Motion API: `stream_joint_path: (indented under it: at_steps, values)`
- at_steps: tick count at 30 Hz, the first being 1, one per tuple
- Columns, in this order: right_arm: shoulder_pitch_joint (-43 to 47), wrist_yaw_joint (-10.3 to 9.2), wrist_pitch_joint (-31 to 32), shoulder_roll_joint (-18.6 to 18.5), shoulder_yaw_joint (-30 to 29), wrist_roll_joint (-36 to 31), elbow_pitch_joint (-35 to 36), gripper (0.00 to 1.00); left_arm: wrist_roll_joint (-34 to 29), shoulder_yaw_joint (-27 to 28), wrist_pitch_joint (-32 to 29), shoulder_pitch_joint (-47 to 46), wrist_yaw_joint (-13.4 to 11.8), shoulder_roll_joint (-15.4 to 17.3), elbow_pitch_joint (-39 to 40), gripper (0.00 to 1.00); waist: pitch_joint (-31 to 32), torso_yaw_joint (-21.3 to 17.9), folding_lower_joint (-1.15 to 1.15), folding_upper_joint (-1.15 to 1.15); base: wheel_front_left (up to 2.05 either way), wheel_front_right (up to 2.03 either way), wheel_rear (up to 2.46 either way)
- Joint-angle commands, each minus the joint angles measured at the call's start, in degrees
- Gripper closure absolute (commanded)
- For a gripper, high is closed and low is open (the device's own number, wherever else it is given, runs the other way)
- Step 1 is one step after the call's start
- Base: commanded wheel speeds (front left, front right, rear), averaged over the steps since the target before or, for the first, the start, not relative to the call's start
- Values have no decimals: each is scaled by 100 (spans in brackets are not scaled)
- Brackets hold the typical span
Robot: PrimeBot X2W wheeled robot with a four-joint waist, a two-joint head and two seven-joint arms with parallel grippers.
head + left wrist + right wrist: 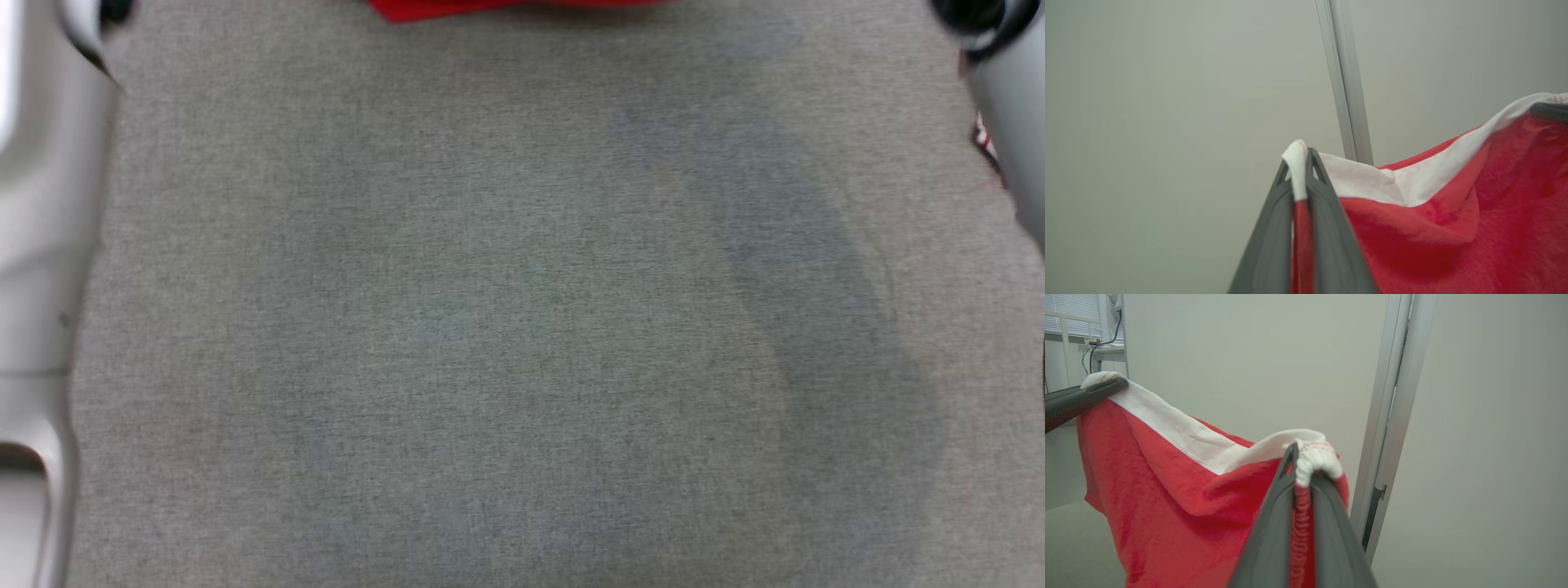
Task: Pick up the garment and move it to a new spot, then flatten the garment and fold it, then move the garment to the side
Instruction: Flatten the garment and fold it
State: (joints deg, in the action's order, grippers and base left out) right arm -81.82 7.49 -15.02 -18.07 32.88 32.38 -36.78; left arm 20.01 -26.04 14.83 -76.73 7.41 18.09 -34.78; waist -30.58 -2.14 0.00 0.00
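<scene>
The red garment (490, 8) shows as a thin strip at the top edge of the head view, above the grey table. In the left wrist view my left gripper (1300, 157) is shut on the garment's (1453, 228) white trim, and the cloth hangs in the air stretched off to the right. In the right wrist view my right gripper (1302, 457) is shut on a bunched piece of striped trim of the garment (1167, 490). The left gripper (1112, 384) holds the other corner at the upper left of that view. The lettering is hidden.
The grey cloth-covered table (490, 327) spreads below, with my pale forearms at its left (49, 245) and right (1012, 122) edges. Behind the hanging cloth are a plain wall and a metal post (1396, 416). A window with blinds (1069, 318) is far left.
</scene>
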Motion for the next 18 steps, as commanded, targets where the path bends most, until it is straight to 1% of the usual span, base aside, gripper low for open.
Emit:
stream_joint_path:
  at_steps: [1,2,3,4,12,18]
  values:
    - [365,1,-18,-91,28,52,239,100,49,83,34,353,-39,-32,149,100,-69,87,0,0,0,0,0]
    - [554,1,-18,-130,42,53,384,100,28,108,39,526,-59,-41,308,100,-75,97,0,0,0,0,0]
    - [554,1,-18,-130,42,53,384,100,28,108,39,526,-59,-41,308,100,-75,97,0,0,0,0,0]
    - [766,1,-18,-181,58,28,554,100,13,175,37,739,-111,-52,494,100,-79,103,0,0,0,0,0]
    - [2990,1,-18,-267,-86,-41,1852,100,-95,665,40,3239,-349,-145,1812,100,419,61,0,0,0,0,0]
    - [4460,1,-18,-369,-77,-146,2474,100,-161,976,41,4945,-413,-341,2352,100,889,28,0,0,0,0,0]
